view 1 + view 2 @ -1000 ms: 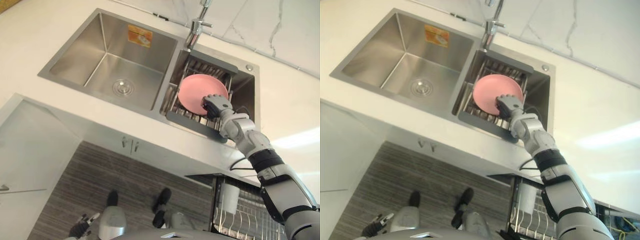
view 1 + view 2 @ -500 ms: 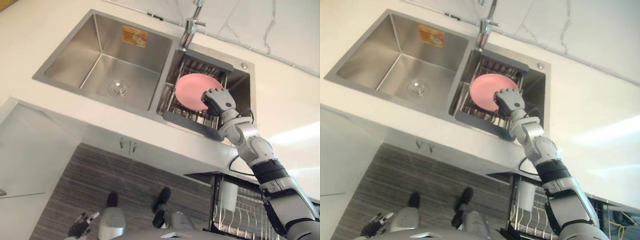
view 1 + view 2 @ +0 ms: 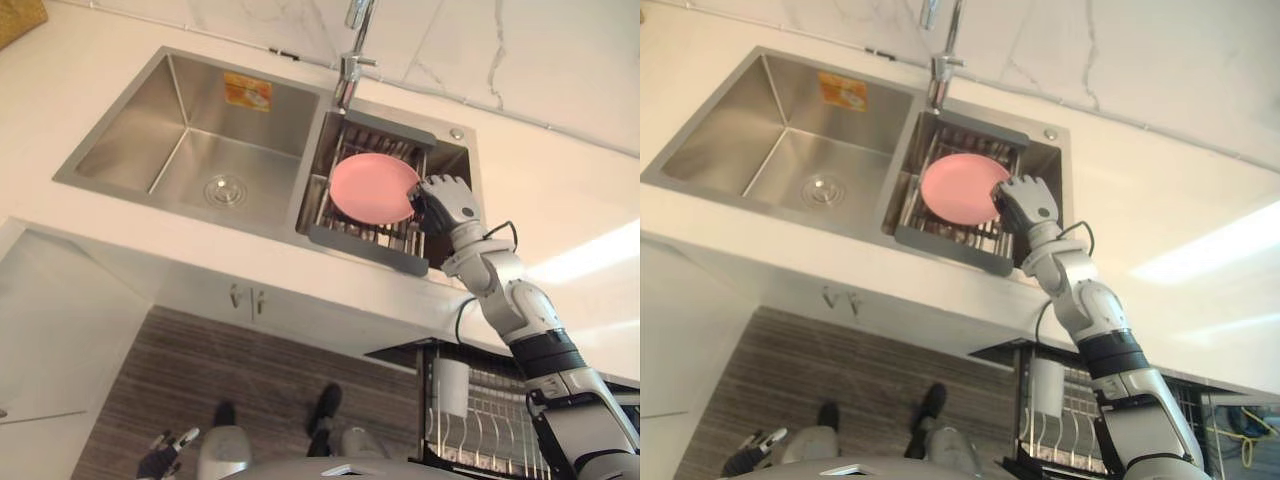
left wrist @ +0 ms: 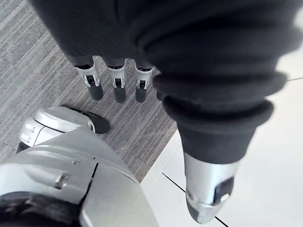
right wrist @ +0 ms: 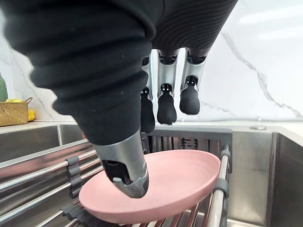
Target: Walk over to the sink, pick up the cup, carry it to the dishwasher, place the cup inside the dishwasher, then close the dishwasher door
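Observation:
A pink shallow dish (image 3: 372, 188) lies on a dark wire rack (image 3: 362, 243) in the sink's right basin; I see no cup in the sink. My right hand (image 3: 447, 200) is at the dish's right edge. In the right wrist view its fingers (image 5: 166, 101) hang straight above the dish (image 5: 165, 182) and the thumb (image 5: 124, 170) points down over the rim, with nothing held. I cannot tell whether the thumb touches the dish. My left hand (image 3: 160, 463) hangs low by the floor, fingers (image 4: 113, 80) straight and empty.
The steel left basin (image 3: 190, 140) has a drain, and the faucet (image 3: 350, 60) stands behind the divider. White counter surrounds the sink. At the lower right an open dishwasher rack (image 3: 490, 420) holds a white cup (image 3: 452, 387). Grey plank floor lies below the cabinets.
The camera has shifted. Against the dish, my right hand has moved from its lower right part to its right edge. The dish stays on the rack.

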{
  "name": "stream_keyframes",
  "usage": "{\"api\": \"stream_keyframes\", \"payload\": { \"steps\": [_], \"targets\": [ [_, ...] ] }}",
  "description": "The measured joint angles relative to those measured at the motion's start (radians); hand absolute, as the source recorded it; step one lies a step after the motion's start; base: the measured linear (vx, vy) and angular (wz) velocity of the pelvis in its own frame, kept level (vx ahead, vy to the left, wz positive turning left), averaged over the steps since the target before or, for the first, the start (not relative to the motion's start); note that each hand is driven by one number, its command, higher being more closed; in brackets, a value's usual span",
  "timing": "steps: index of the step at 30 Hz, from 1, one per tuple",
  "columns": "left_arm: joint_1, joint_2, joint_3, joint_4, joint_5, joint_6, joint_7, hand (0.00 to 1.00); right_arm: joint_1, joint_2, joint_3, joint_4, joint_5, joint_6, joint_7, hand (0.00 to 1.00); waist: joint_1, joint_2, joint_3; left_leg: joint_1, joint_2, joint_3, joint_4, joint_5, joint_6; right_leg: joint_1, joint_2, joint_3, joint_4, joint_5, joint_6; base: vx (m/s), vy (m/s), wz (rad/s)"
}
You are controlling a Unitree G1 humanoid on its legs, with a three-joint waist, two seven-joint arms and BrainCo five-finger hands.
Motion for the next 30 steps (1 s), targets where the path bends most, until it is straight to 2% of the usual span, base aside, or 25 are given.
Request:
{"api": "stream_keyframes", "payload": {
  "steps": [4, 5, 9, 12, 14, 16, 21, 25, 30],
  "targets": [
    [0.001, 0.0, 0.0, 0.007, 0.0, 0.0, 0.0, 0.0, 0.0, 0.0, 0.0, -0.006, 0.033, -0.005, 0.063, 0.0, -0.003, 0.009, -0.012, 0.015, 0.0, 0.003, -0.004, 0.0, 0.0, 0.003, 0.0, 0.004, 0.0, 0.0, 0.0, 0.01, 0.0, -0.02],
    [0.011, -0.001, 0.009, 0.008, 0.001, 0.0, 0.0, 0.0, 0.002, 0.0, 0.009, -0.006, 0.117, -0.071, 0.178, 0.0, -0.027, 0.029, -0.042, 0.032, 0.0, 0.005, -0.018, 0.002, 0.001, 0.018, -0.001, 0.002, 0.0, -0.002, 0.003, 0.0, 0.0, 0.0],
    [0.012, -0.001, 0.009, 0.008, 0.001, 0.0, 0.0, 0.0, 0.003, 0.0, 0.008, -0.006, 0.117, -0.071, 0.178, 0.0, -0.03, 0.029, -0.042, 0.037, 0.0, 0.006, -0.017, 0.002, 0.001, 0.018, -0.001, 0.004, 0.0, -0.002, 0.003, 0.0, 0.0, 0.0],
    [0.011, -0.002, 0.009, 0.007, 0.001, 0.001, 0.004, 0.0, 0.093, 0.011, -0.054, -0.101, 0.156, -0.062, 0.179, 0.0, -0.035, 0.03, -0.043, 0.042, 0.0, 0.013, -0.018, 0.002, 0.001, 0.018, 0.0, 0.012, 0.0, -0.001, 0.003, 0.0, 0.0, -0.04],
    [0.01, -0.003, 0.008, 0.007, 0.002, 0.002, 0.015, 0.0, 0.154, 0.04, -0.119, -0.167, 0.201, -0.043, 0.18, 0.0, -0.057, 0.03, -0.043, 0.048, -0.001, 0.019, -0.019, 0.002, 0.001, 0.021, 0.0, 0.017, 0.001, 0.0, 0.004, 0.0, 0.0, -0.1],
    [0.002, -0.005, 0.007, 0.008, 0.003, 0.002, 0.033, 0.0, 0.205, 0.079, -0.191, -0.234, 0.275, 0.015, 0.185, 0.0, -0.091, 0.034, -0.045, 0.056, -0.001, 0.028, -0.02, 0.002, 0.001, 0.033, 0.001, 0.025, 0.005, 0.001, 0.004, -0.03, 0.002, -0.09],
    [-0.021, -0.025, 0.002, 0.008, 0.035, 0.0, 0.043, 0.0, 0.287, 0.109, -0.287, -0.342, 0.372, 0.12, 0.204, 0.0, -0.12, 0.054, -0.062, 0.066, 0.001, 0.034, -0.026, 0.001, 0.002, 0.041, 0.005, 0.039, 0.007, -0.01, 0.008, -0.05, -0.005, -0.05],
    [-0.018, -0.037, -0.001, 0.032, 0.041, 0.002, 0.061, 0.0, 0.303, 0.124, -0.295, -0.351, 0.384, 0.165, 0.225, 0.0, -0.119, 0.075, -0.078, 0.07, 0.01, 0.029, -0.053, 0.01, -0.004, 0.042, 0.015, 0.038, 0.007, -0.02, -0.001, -0.03, -0.026, 0.13],
    [-0.002, -0.038, 0.012, 0.039, 0.042, 0.006, 0.065, 0.0, 0.3, 0.123, -0.274, -0.351, 0.372, 0.171, 0.259, 0.0, -0.101, 0.087, -0.098, 0.071, 0.026, 0.031, -0.055, 0.015, -0.014, 0.056, 0.027, 0.018, 0.007, -0.03, 0.0, 0.01, -0.018, 0.14]
  ]
}}
